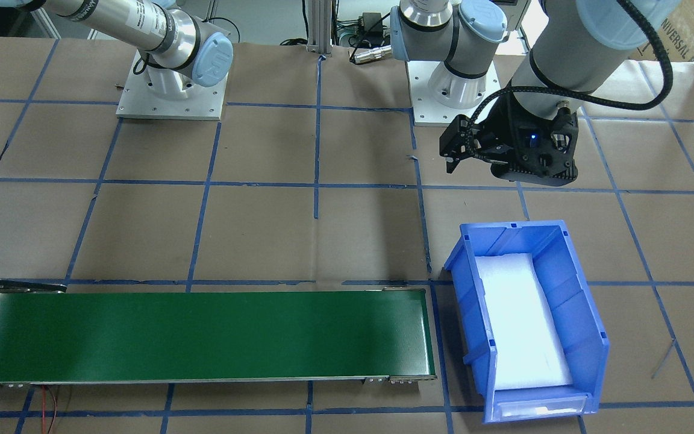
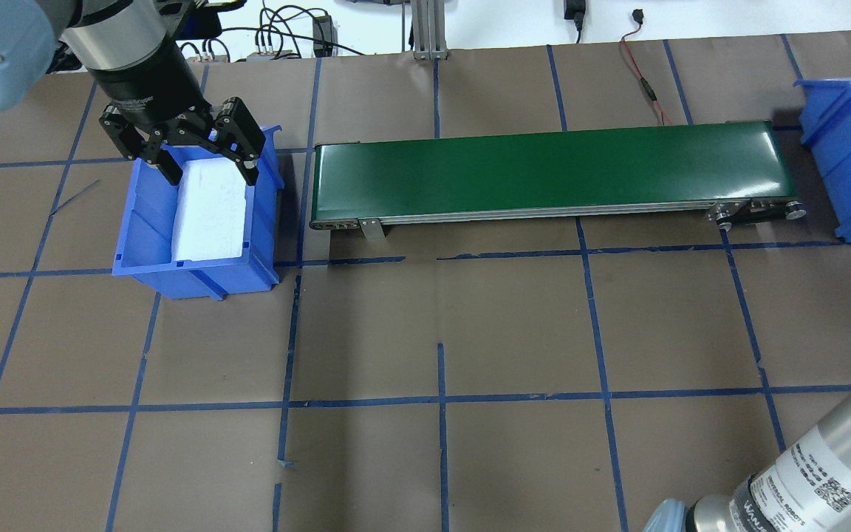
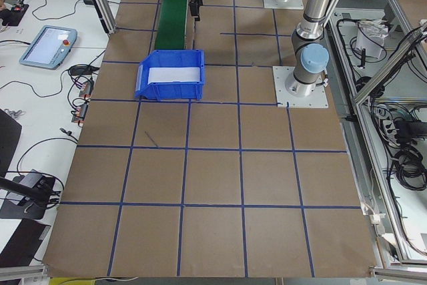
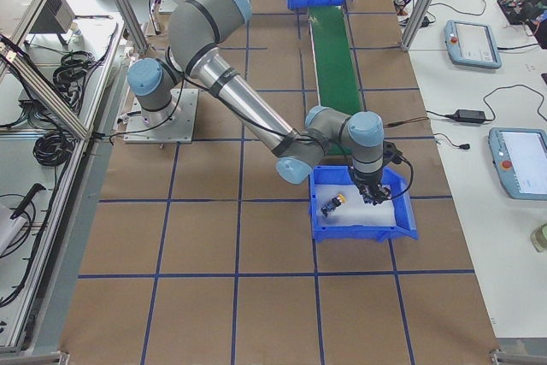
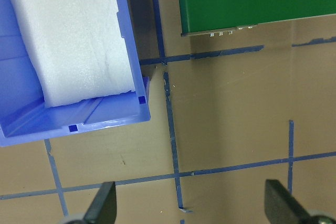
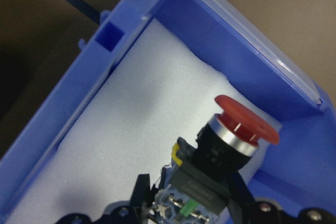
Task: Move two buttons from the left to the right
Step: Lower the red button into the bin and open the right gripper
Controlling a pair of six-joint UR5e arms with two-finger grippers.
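The red button (image 6: pixel 239 128) sits between the fingers of my right hand (image 6: pixel 189 192), which is clamped on its black and grey body, the mushroom cap pointing away from my wrist and tilted. It is inside the right bin (image 6: pixel 63 124), over the white foam (image 6: pixel 131 124) that lines the floor; I cannot tell whether it touches the foam. In the right side view the yellow button (image 4: pixel 333 204) lies on that same foam, just beside my right hand (image 4: pixel 373 197) but apart from it, nearer the bin wall on my base's side. My left hand (image 2: pixel 204 159) hangs over the tabletop beside the left bin (image 2: pixel 126 244) with its fingers spread wide and nothing between them; its wrist camera looks down past the bin's corner onto the brown tabletop (image 5: pixel 231 108). The green conveyor belt (image 2: pixel 544 174) runs between the two bins.
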